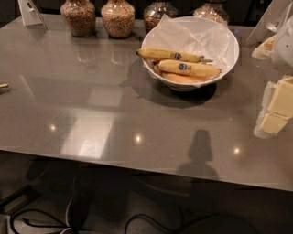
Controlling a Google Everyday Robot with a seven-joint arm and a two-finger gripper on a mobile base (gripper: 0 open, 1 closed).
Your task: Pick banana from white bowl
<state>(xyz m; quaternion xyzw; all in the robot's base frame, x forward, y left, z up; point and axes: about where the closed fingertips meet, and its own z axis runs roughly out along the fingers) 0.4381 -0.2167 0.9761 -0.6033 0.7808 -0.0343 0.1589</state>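
Note:
The white bowl [229, 34], lined with crumpled white paper, stands at the back right of the grey table. Three bananas lie in its front half. The banana [194, 69] is plump and bright yellow with a blue sticker and lies across the middle. A longer, slimmer speckled banana [160, 54] lies just behind it. A duller orange-yellow banana [181, 79] lies in front of it, against the rim. My gripper [276, 112], cream-coloured, is at the right edge of the view, to the right of the bowl and nearer the front, well apart from it and holding nothing that shows.
Several glass jars of dry food [118, 17] stand along the back edge. A white card stand [30, 13] is at the back left. A white part of my arm [284, 43] is at the right. The table's front edge [137, 165] runs below, with cables on the floor.

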